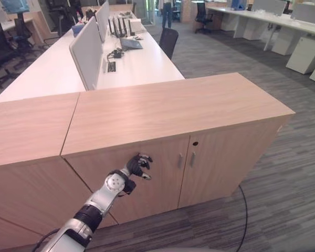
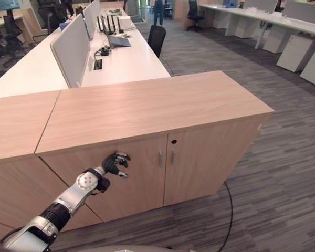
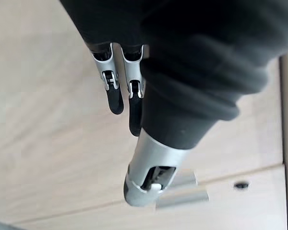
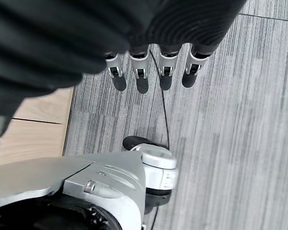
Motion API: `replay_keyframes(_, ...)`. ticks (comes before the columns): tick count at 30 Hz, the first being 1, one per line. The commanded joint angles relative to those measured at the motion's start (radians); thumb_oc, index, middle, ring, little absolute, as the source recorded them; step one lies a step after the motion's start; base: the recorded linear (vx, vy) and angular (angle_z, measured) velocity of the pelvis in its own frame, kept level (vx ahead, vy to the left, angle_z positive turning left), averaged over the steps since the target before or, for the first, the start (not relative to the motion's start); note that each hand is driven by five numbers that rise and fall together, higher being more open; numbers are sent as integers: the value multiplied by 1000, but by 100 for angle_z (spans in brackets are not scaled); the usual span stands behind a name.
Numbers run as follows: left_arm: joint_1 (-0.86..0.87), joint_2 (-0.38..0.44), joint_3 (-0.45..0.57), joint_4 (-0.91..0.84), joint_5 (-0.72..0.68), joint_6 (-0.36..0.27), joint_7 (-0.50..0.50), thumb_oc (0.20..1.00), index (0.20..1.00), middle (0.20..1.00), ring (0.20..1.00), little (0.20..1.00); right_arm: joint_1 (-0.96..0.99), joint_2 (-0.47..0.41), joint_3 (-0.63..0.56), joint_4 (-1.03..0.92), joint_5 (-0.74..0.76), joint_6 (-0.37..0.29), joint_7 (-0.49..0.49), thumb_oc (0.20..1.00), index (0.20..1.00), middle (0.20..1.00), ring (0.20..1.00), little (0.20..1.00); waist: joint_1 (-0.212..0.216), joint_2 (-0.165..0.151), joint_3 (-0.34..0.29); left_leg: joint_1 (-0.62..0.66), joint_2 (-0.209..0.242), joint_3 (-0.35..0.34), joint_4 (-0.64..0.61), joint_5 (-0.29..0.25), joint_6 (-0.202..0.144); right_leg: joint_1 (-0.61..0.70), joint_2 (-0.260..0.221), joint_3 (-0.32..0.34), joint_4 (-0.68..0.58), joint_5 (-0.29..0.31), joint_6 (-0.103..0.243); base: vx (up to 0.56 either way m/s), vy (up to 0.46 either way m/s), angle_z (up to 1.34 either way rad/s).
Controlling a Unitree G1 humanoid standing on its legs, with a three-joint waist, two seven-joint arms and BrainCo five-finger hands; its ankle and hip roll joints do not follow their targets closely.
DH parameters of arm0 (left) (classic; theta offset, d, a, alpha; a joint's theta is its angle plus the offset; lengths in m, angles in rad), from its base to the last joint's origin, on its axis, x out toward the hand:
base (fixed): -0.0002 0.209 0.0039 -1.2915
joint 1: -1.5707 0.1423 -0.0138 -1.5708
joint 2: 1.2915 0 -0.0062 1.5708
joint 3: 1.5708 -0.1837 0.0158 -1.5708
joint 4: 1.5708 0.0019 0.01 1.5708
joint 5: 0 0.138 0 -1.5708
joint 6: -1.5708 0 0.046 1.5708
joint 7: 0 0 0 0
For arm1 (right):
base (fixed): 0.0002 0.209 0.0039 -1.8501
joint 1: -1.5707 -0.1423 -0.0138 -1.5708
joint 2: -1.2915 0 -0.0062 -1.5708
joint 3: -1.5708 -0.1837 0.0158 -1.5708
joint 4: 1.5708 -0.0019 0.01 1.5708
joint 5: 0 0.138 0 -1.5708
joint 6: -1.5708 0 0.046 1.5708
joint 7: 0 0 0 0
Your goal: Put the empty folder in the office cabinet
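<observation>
The light wood office cabinet (image 1: 173,105) stands before me with both doors closed. Two slim metal handles (image 1: 186,160) sit side by side at the doors' meeting edge, under a dark keyhole (image 1: 195,143). My left hand (image 1: 138,166) hovers in front of the left door, a short way left of the handles, fingers relaxed and holding nothing. In the left wrist view its fingers (image 3: 116,98) and thumb reach toward the door, with the handles (image 3: 182,189) just past the thumb. My right hand (image 4: 86,28) hangs low over the grey carpet, its fingers (image 4: 141,76) straight and empty.
A second matching cabinet (image 1: 26,126) adjoins on the left. Behind both runs a long white desk (image 1: 142,58) with a divider panel (image 1: 86,50) and a black chair (image 1: 168,40). Striped grey carpet (image 1: 283,184) spreads to the right.
</observation>
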Motion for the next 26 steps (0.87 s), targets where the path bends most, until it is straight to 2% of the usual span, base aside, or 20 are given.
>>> replay_keyframes(1, -166, 41, 216, 79, -12, -51, 163, 1000, 1000, 1000, 1000, 1000, -15, 14, 53, 36, 38, -14, 2, 1000, 1000, 1000, 1000, 1000, 7, -11, -26, 19, 17, -52, 14, -80, -27, 35, -52, -33, 8, -68, 100, 0, 0, 0)
replay_keyframes(6, 8, 13, 239, 60, -186, -72, 80, 1000, 1000, 1000, 1000, 1000, -31, 31, 61, 40, 36, -12, -3, 1000, 1000, 1000, 1000, 1000, 25, -14, -28, 18, 16, -55, 14, -82, -25, 37, -54, -41, 8, -69, 100, 7, 5, 3)
replay_keyframes(10, 107, -43, 238, 116, -255, -70, 47, 1000, 1000, 1000, 1000, 1000, -51, 41, 59, 65, 28, -10, -9, 1000, 1000, 1000, 1000, 1000, 41, -17, -27, 16, 17, -64, 14, -82, -23, 37, -54, -49, 8, -70, 99, 11, -6, 3)
replay_keyframes(15, 242, -121, 265, 236, -367, -31, -2, 1000, 1000, 1000, 1000, 1000, -77, 41, 39, 84, 36, -3, -13, 1000, 1000, 1000, 1000, 1000, 65, -22, -18, 6, 15, -84, 14, -75, -22, 36, -54, -70, 8, -71, 97, 4, -11, 8)
replay_keyframes(17, 255, -129, 268, 272, -371, -23, -8, 1000, 1000, 1000, 1000, 1000, -78, 39, 37, 86, 36, -2, -13, 1000, 1000, 1000, 1000, 1000, 68, -22, -16, 3, 15, -88, 14, -73, -22, 36, -54, -74, 8, -71, 96, 0, -4, 13)
replay_keyframes(20, 295, -156, 273, 441, -342, -8, -27, 1000, 1000, 1000, 1000, 1000, -83, 32, 36, 91, 36, -1, -14, 1000, 1000, 1000, 1000, 1000, 80, -26, -6, -5, 15, -96, 14, -69, -23, 32, -52, -84, 8, -71, 95, -13, -2, 9)
replay_keyframes(23, 332, -154, 300, 448, -311, -34, -10, 1000, 1000, 1000, 1000, 1000, -77, 30, 30, 91, 47, -9, -23, 1000, 1000, 1000, 1000, 1000, 90, -31, 1, -10, 14, -104, 14, -68, -23, 30, -51, -92, 8, -73, 95, -16, -8, 12)
replay_keyframes(24, 338, -152, 306, 466, -257, -59, 20, 1000, 1000, 1000, 1000, 1000, -79, 30, 22, 93, 57, -11, -29, 1000, 1000, 1000, 1000, 1000, 97, -37, 5, -12, 14, -109, 14, -67, -24, 30, -52, -97, 8, -74, 95, 0, 0, 0)
replay_keyframes(26, 343, -150, 298, 546, -177, -53, 36, 1000, 1000, 1000, 1000, 1000, -91, 24, 18, 90, 72, -21, -41, 1000, 1000, 1000, 1000, 1000, 108, -43, 11, -20, 14, -116, 14, -64, -25, 26, -52, -106, 8, -75, 97, -17, -21, 8)
